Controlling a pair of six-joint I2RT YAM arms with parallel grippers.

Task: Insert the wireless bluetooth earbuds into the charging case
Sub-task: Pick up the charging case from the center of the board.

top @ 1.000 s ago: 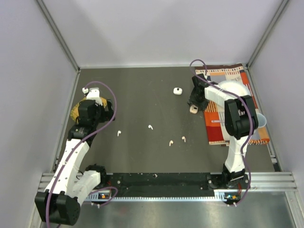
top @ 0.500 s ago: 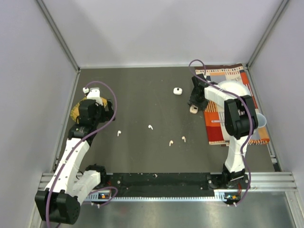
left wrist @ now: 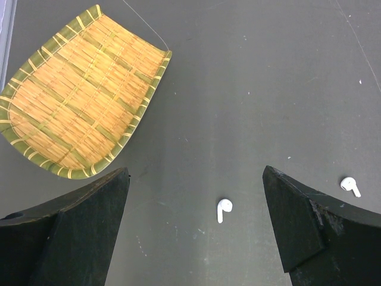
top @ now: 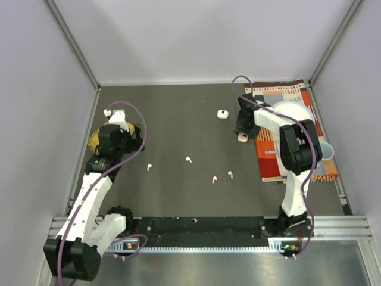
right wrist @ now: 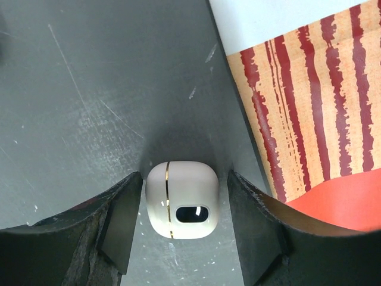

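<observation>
Straddling pale peach rounded charging case [right wrist: 181, 199] with right gripper [right wrist: 184, 177], unclenched, gaps either side; left gripper [left wrist: 195, 173] released wide over dark counter [left wrist: 238, 89].

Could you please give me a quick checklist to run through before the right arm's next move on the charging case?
1. The charging case lies between the fingers of the right gripper: ok.
2. Right gripper open, with a slim gap on each side of the case: ok.
3. Case lid open to take earbuds: not ok, it looks shut.
4. Finger nearest the striped cloth clear of its edge: cannot tell.
5. The left gripper is open above a white earbud: ok.
</observation>
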